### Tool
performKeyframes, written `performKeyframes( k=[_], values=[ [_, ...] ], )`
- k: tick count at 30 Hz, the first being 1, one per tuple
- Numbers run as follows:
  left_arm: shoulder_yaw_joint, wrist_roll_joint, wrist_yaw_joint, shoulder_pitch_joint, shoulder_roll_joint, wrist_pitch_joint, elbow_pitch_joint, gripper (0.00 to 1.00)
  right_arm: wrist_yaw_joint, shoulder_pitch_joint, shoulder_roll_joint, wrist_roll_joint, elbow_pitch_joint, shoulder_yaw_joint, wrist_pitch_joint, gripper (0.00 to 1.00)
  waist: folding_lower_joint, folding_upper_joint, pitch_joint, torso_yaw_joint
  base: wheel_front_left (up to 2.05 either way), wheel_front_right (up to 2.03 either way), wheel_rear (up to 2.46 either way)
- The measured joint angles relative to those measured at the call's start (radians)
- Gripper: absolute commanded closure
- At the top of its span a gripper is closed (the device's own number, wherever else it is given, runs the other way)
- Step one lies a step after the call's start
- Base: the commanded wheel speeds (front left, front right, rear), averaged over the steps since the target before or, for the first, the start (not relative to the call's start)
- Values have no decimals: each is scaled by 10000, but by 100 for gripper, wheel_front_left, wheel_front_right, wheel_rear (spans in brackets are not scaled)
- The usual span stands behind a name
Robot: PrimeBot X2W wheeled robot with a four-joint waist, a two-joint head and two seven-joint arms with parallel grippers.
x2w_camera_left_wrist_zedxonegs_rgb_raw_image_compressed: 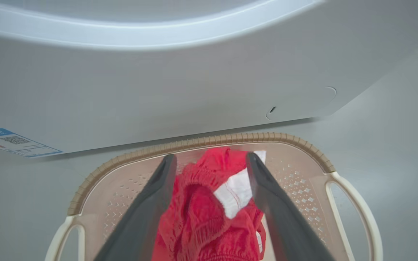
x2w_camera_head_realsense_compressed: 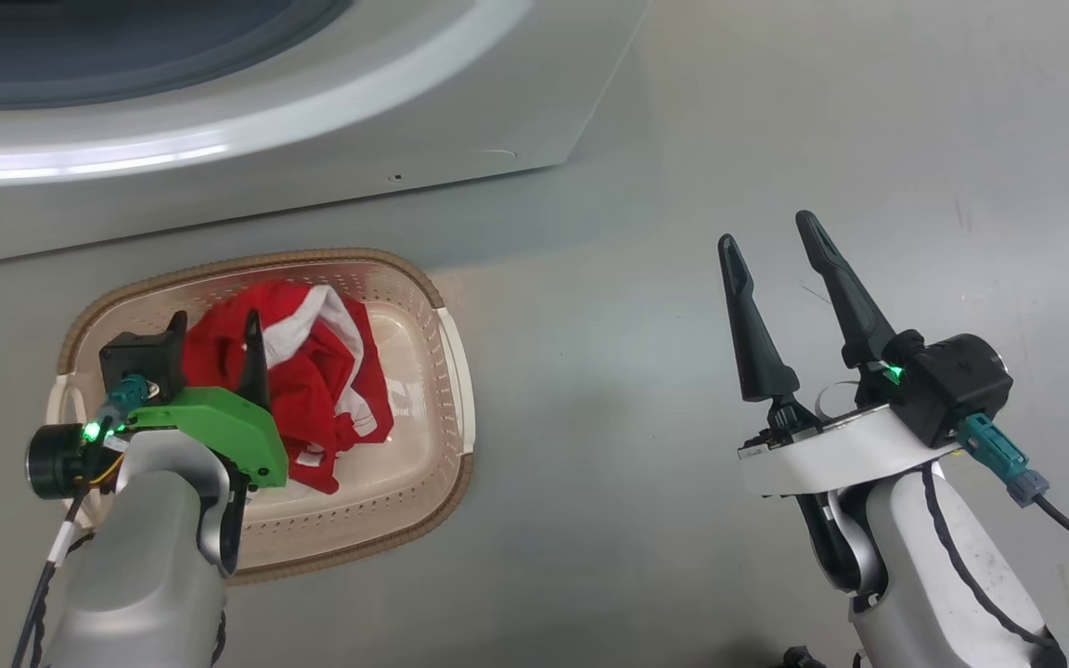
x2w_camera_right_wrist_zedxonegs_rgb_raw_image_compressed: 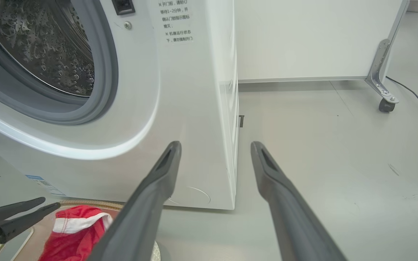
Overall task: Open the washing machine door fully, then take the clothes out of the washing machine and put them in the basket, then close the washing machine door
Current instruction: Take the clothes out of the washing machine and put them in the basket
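clothes (x2w_camera_head_realsense_compressed: 302, 371) — red and white bundle, lying in basket (x2w_camera_head_realsense_compressed: 456, 371), which sits on the floor just before washer (x2w_camera_right_wrist_zedxonegs_rgb_raw_image_compressed: 194, 108). left gripper (x2w_camera_left_wrist_zedxonegs_rgb_raw_image_compressed: 210, 156): over the basket, fingers spread wide either side of the bundle, pinching nothing. right gripper (x2w_camera_head_realsense_compressed: 766, 230): spread too, empty, well apart above bare floor. drum (x2w_camera_right_wrist_zedxonegs_rgb_raw_image_compressed: 49, 47): the part we see holds no cloth. step, we judge: unloading at its end — next, lift the left arm clear and swing the door shut.
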Motion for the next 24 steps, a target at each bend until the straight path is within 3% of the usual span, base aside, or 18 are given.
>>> performKeyframes(
  k=[14,24],
  values=[
    [67,2,-163,449,-234,-397,-1154,0,27,437,-165,-422,560,-610,0,0,-1,0,-1409,781,0,0,0],
    [594,598,27,1344,-242,-395,-4309,0,31,1128,-151,-531,742,-805,0,0,-1,0,-2905,1328,0,0,0]
  ],
)
